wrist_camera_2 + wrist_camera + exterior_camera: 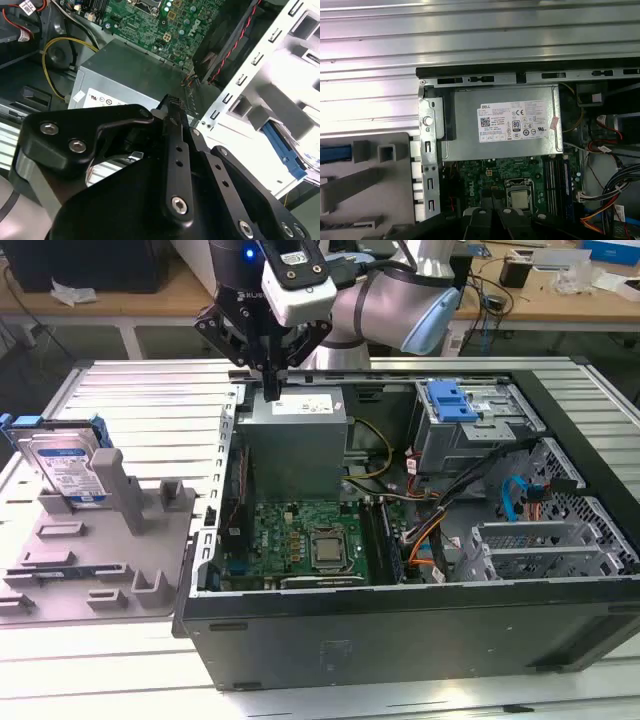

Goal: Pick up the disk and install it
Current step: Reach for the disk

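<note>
My gripper point(270, 388) hangs with its fingers together and nothing between them, tips just above the far rim of the power-supply box point(295, 445), close to the far wall of the computer case point(400, 640). The disk point(68, 468) is well apart from it. It stands upright, leaning slightly, in the grey holder point(110, 560) by the table's point(150, 400) edge at the exterior view's left, and is not yet picked. Risks, as I judge them: tips this low over the box could strike its lid or the case rim on any sideways travel. Reaching the disk with the fingers together would tip it over rather than take it. A grip on the blue bracket alone may flex and let the drive twist. The loose cables point(440, 525) beside the drive cage point(470, 440) could snag a carried disk. Containers: the case lies open and holds the box, the motherboard point(300, 540), the cables, and the cage with its blue latch point(450, 400) on top. I cannot tell whether the cage's bay holds anything. The holder carries the one disk.
</note>
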Robot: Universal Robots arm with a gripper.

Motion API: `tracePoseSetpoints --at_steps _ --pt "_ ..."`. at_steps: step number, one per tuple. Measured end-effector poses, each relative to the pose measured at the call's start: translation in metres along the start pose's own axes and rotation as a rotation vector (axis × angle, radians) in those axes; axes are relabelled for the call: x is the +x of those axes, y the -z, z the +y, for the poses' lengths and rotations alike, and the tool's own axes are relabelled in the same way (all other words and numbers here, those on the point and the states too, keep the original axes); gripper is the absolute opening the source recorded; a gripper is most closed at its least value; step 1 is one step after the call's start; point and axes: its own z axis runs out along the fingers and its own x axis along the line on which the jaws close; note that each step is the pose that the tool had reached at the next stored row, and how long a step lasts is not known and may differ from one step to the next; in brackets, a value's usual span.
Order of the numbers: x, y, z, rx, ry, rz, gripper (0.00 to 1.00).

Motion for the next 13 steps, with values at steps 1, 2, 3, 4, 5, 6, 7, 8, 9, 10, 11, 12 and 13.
tracePoseSetpoints --at_steps 1,2,3,4,5,6,7,8,9,10,11,12,13 --pt "0.0000 0.0000 0.0000 -0.0001 0.000 0.0000 0.11" --pt "0.0000 0.0000 0.0000 0.0000 0.000 0.0000 0.11" --pt "0.0000 0.0000 0.0000 0.0000 0.000 0.0000 0.11" --pt "0.0000 0.0000 0.0000 0.0000 0.000 0.0001 0.11" --pt "0.0000 0.0000 0.0000 0.0000 0.000 0.0000 0.11" --pt "0.0000 0.0000 0.0000 0.0000 0.000 0.0000 0.11" --pt "0.0000 0.0000 0.0000 0.0000 0.000 0.0000 0.11" --pt "0.0000 0.0000 0.0000 0.0000 0.000 0.0000 0.11" --pt "0.0000 0.0000 0.0000 0.0000 0.000 0.0000 0.11" --pt "0.0000 0.0000 0.0000 -0.0001 0.000 0.0000 0.11" --pt "0.0000 0.0000 0.0000 0.0000 0.000 0.0000 0.11" --pt "0.0000 0.0000 0.0000 0.0000 0.000 0.0000 0.11" --pt "0.0001 0.0000 0.0000 -0.0001 0.000 0.0000 0.11"
